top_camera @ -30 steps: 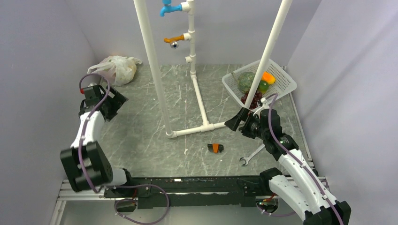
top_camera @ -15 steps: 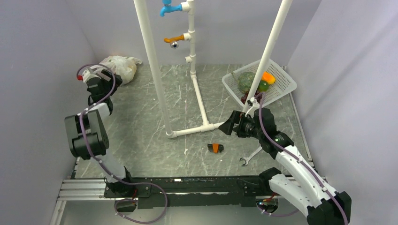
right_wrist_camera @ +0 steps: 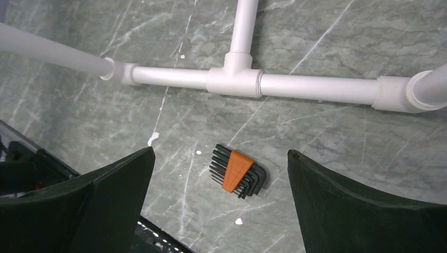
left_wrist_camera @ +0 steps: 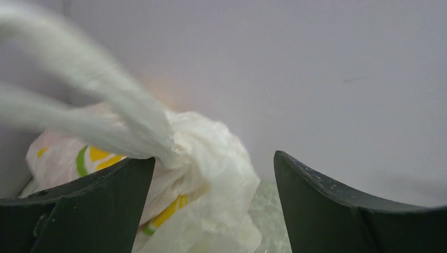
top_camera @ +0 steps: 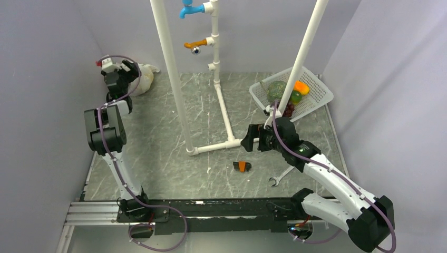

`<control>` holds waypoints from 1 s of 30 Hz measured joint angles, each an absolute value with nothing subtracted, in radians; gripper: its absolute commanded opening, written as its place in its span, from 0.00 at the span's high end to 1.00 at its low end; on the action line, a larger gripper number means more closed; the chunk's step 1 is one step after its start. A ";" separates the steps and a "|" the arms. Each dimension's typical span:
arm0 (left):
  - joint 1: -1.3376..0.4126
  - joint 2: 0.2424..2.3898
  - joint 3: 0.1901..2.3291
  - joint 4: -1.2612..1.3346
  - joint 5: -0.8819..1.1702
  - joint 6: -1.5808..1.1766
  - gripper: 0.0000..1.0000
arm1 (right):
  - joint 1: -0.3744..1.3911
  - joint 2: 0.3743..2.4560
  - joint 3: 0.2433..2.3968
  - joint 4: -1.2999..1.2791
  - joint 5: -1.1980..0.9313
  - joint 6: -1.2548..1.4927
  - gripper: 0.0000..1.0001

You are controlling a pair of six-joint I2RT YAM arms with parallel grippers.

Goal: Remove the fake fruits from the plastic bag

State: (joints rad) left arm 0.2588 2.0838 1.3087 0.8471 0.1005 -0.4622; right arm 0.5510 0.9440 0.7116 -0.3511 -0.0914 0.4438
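Left gripper (left_wrist_camera: 213, 161): fingers spread, at plastic bag (left_wrist_camera: 211, 132), upper left of overhead view.
Handle (left_wrist_camera: 100, 100): blurred, perhaps beside the jaws; pinch it cleanly.
Right gripper (right_wrist_camera: 220, 152): spread, idle.

A white pipe frame (top_camera: 226, 121) stands on the table (top_camera: 158, 137), with a blue tap (top_camera: 188, 10) and an orange tap (top_camera: 196, 44) on its upright. A basket (top_camera: 319, 89) at the far right holds a green melon (top_camera: 275, 90) and dark grapes (top_camera: 288, 109). Hex keys (top_camera: 242, 166) lie near the frame's foot, with a wrench (top_camera: 282, 175) to their right.
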 measured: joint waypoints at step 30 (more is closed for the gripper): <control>0.223 1.790 1.243 0.021 0.143 -0.466 0.79 | 0.590 1.010 0.779 -0.384 0.051 0.426 0.00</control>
